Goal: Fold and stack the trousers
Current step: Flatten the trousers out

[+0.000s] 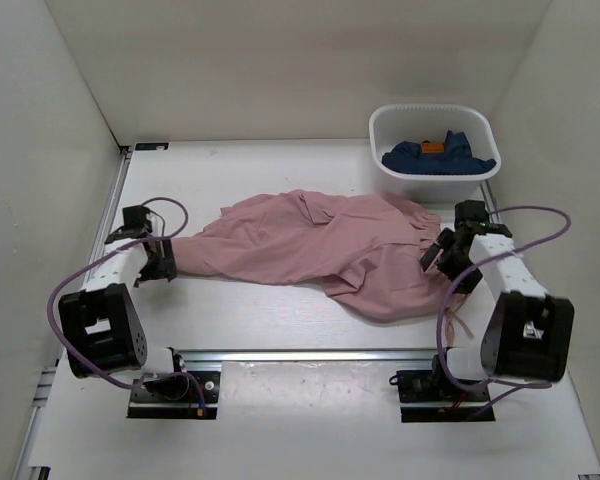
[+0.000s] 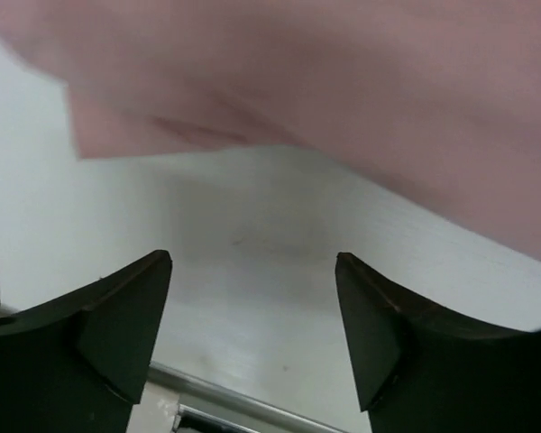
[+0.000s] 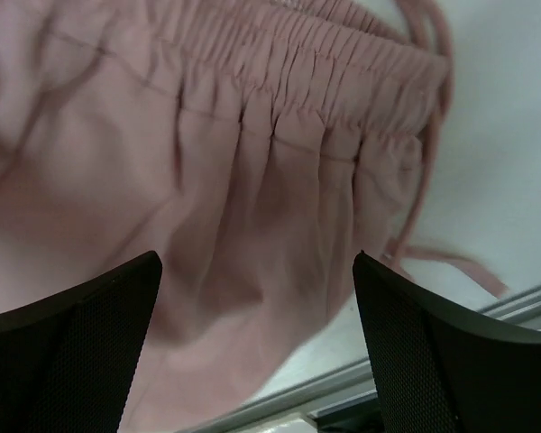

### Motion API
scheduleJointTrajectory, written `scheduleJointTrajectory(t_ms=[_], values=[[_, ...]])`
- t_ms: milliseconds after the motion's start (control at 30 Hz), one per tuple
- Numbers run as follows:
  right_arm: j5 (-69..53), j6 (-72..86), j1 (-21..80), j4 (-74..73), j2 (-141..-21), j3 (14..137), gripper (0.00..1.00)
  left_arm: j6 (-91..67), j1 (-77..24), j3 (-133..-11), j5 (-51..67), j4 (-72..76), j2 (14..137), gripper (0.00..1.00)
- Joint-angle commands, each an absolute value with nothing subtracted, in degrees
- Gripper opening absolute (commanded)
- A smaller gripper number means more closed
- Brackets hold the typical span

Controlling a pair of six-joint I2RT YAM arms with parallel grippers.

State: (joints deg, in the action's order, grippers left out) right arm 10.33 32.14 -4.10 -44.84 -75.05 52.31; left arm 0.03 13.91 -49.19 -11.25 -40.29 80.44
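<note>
While the trousers [image 1: 320, 250] lie rumpled lengthwise on the desk [image 1: 260, 320], left claw [image 1: 163, 262] and right claw [image 1: 432, 256] both open and empty, neat folding and stacking appear undone.

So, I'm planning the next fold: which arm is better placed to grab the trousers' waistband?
Right. The right pincer, open, hovers at the gathered waistband and drawstrings; the left pincer sits at the trousers leg-cuff end.
</note>
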Motion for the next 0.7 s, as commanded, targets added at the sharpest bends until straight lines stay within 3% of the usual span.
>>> scheduleJointTrajectory(t_ms=[0, 100, 200, 300, 333, 400, 467, 500, 567, 667], values=[[7.65, 37.96, -5.53, -34.64, -78.90, 51.33, 0.91, 0.00, 8.37, -46.94, -13.79, -29.64, 80.85, 0.88], [9.14, 38.50, -6.06, -31.91, -80.41, 50.02, 0.91, 0.00, 7.13, -46.41, -15.03, -25.32, 83.92, 1.00], [9.84, 39.89, -9.30, -31.03, -83.22, 47.73, 0.91, 0.00, 7.12, -46.93, -15.64, -22.33, 87.35, 1.00], [8.62, 41.57, -13.08, -32.08, -84.73, 45.27, 0.70, 0.00, 7.12, -45.62, -16.70, -18.91, 90.51, 1.00], [7.48, 42.09, -13.88, -32.08, -84.73, 44.31, 0.52, 0.00, 7.12, -44.92, -16.70, -16.72, 91.31, 1.00], [6.77, 42.89, -15.02, -32.08, -82.98, 41.93, 0.35, 0.00, 7.12, -44.91, -17.31, -15.30, 92.63, 0.98], [6.77, 42.11, -15.03, -32.70, -80.17, 41.92, 0.23, 0.00, 7.12, -45.52, -16.79, -14.77, 94.91, 0.84], [6.77, 41.58, -15.03, -34.52, -79.37, 41.92, 0.18, 0.00, 7.12, -45.53, -16.79, -14.77, 95.62, 0.58], [7.56, 39.56, -15.03, -36.29, -77.01, 42.88, 0.04, 0.00, 7.65, -46.23, -16.08, -14.77, 97.11, 0.14], [6.69, 36.57, -15.03, -39.54, -73.22, 44.47, 0.00, 0.00, 7.65, -47.37, -15.47, -15.73, 94.41, 0.14]])
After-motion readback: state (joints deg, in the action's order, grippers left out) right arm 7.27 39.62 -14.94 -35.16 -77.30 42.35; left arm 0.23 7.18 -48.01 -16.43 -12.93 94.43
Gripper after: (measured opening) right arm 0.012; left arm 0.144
